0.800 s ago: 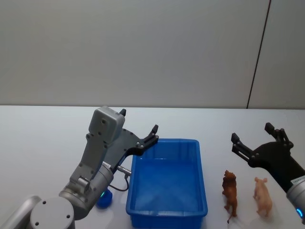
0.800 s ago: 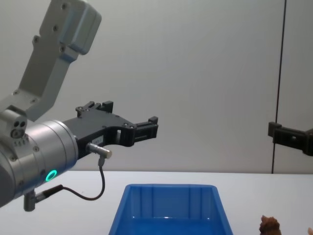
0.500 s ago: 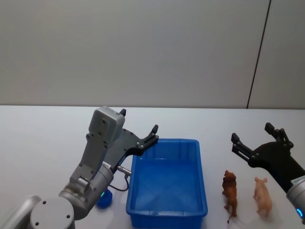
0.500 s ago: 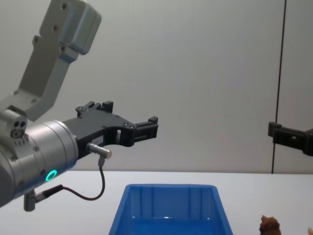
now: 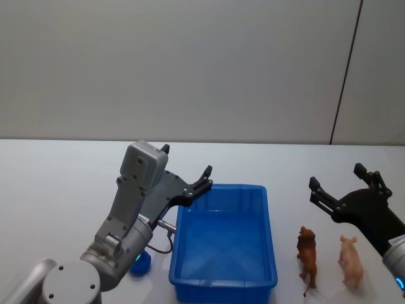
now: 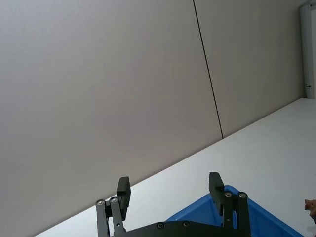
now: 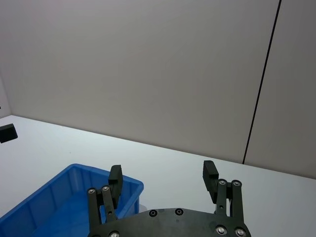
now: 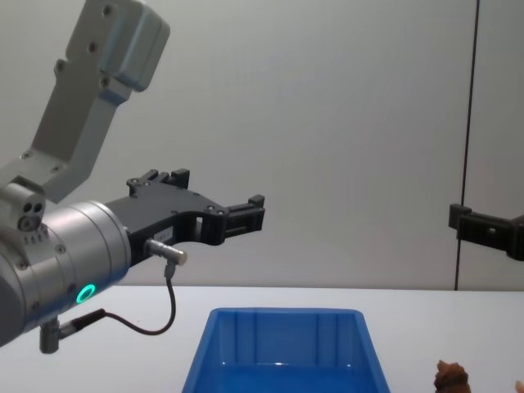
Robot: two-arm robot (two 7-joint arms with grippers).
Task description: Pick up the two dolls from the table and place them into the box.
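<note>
The brown doll point(image 5: 307, 255) is standing upright on the worktop point(image 5: 63, 183), just to the right of the box point(image 5: 221, 290). The pink doll point(image 5: 350, 260) is standing beside it, a little farther right. The two are near each other but not touching, and neither is touching the box. The box is sitting open near the middle of the worktop with nothing lying in it, its long sides running away from the robot.

The right tool point(image 5: 336, 176) is hanging in the air close to the two dolls, raised off the worktop. Its fingers are spreading wide apart and gripping nothing. The left tool point(image 5: 186, 160) is hanging in the air by the box's far left corner, clear of the rim. Its fingers are likewise standing wide apart with nothing between them.

A small blue object point(image 5: 139, 265) is lying on the worktop to the left of the box, partly hidden by the left arm, and I cannot tell what it is. A plain grey wall point(image 5: 190, 69) is rising behind the worktop.
</note>
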